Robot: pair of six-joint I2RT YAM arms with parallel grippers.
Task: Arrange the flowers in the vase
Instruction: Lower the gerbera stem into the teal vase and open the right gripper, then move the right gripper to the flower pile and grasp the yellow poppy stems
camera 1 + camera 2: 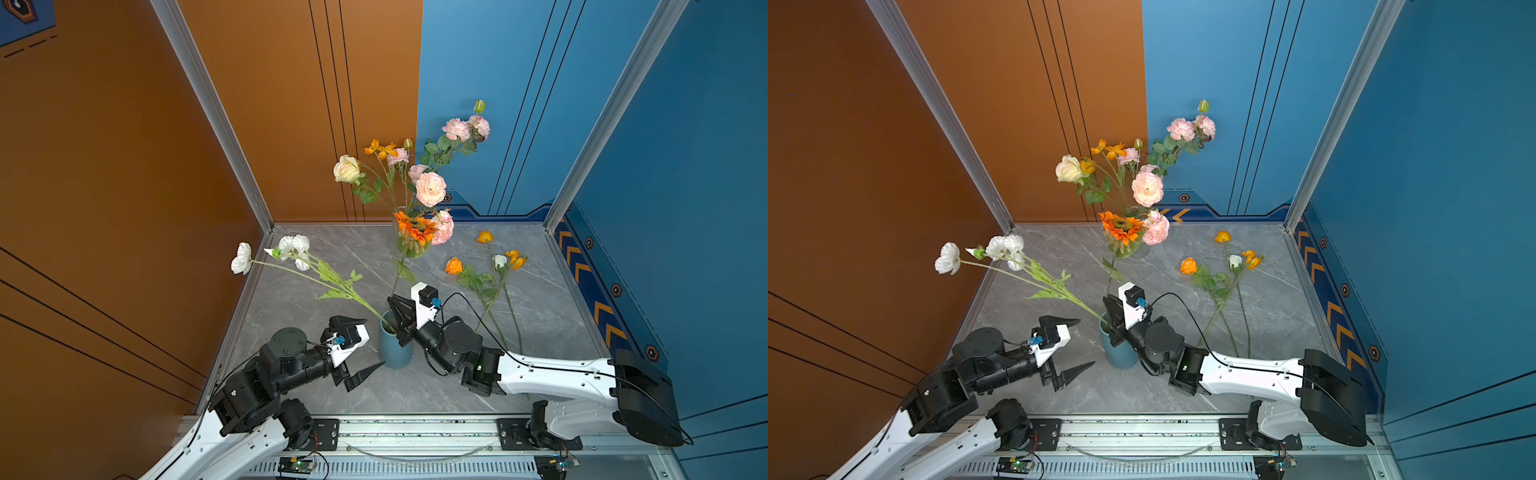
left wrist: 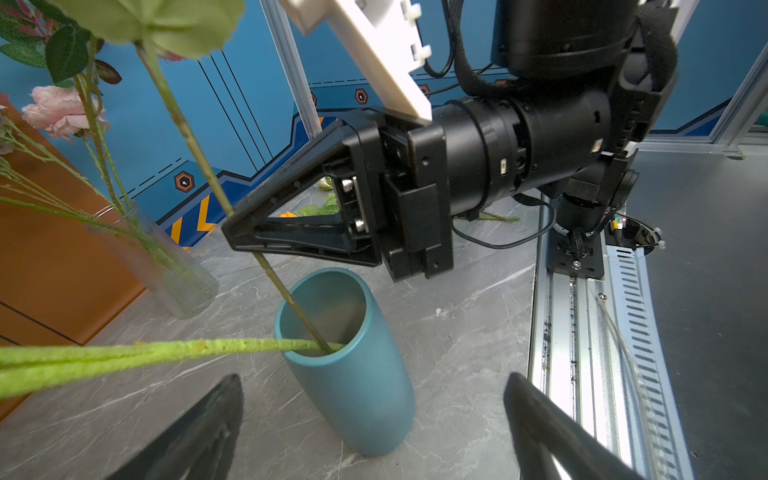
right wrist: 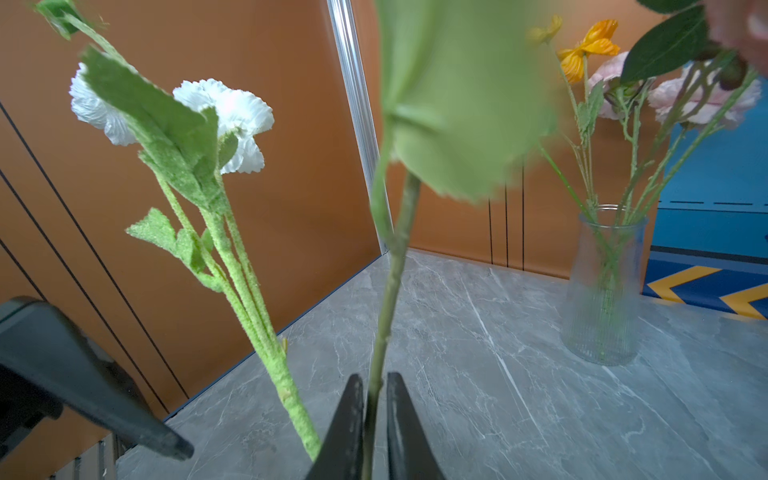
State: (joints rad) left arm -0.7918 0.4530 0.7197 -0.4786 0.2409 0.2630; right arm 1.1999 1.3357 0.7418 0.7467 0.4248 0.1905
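Hangs left tool (image 1: 375,340) wide apart beside teal vase (image 1: 395,353). Brackets orange flower's stem (image 3: 388,291), foot-end inside vase alongside white flowers (image 1: 291,247), with right tool (image 3: 374,378) barely parted. Shows other flowers (image 1: 454,266) lying on bench (image 1: 561,324).

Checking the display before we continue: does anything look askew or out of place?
The white flower in the blue vase leans steeply sideways, its blooms apparently hanging past the left edge of the table. Orange and white flowers lie loose on it, in neither vase.
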